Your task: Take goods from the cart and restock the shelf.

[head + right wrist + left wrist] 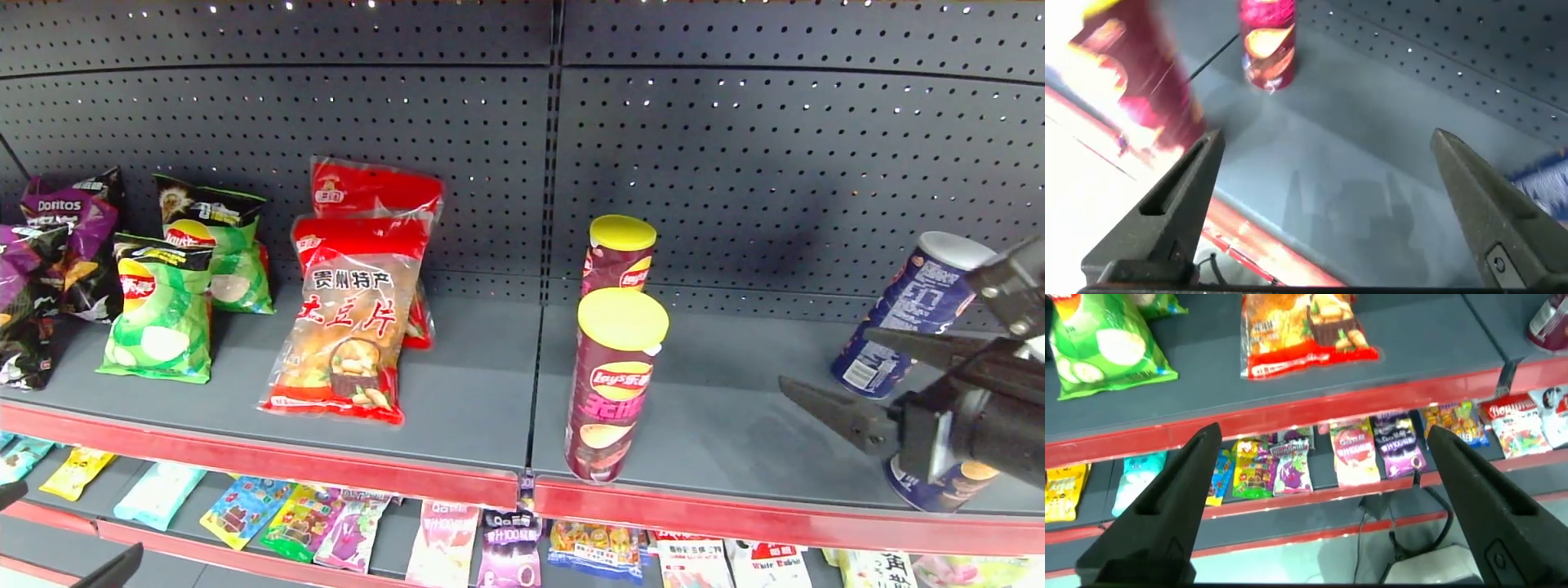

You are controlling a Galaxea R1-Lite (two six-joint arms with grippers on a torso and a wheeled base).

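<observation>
Fingers [833,412] apart; two maroon cans [611,384] [618,255], two blue cans [908,314] [939,487].

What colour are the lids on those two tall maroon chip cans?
Yellow: both the front can's lid and the rear can's lid, clearest in the head view.

A grey shelf [473,392] with a red front lip carries, from the left, purple chip bags [49,261], green chip bags [163,310] and two red snack bags [351,327] one behind the other. Right of the divider stand two maroon cans [612,384] with yellow lids, front and back. A blue can [910,314] tilts at the far right, with another [939,486] near the lip.
</observation>
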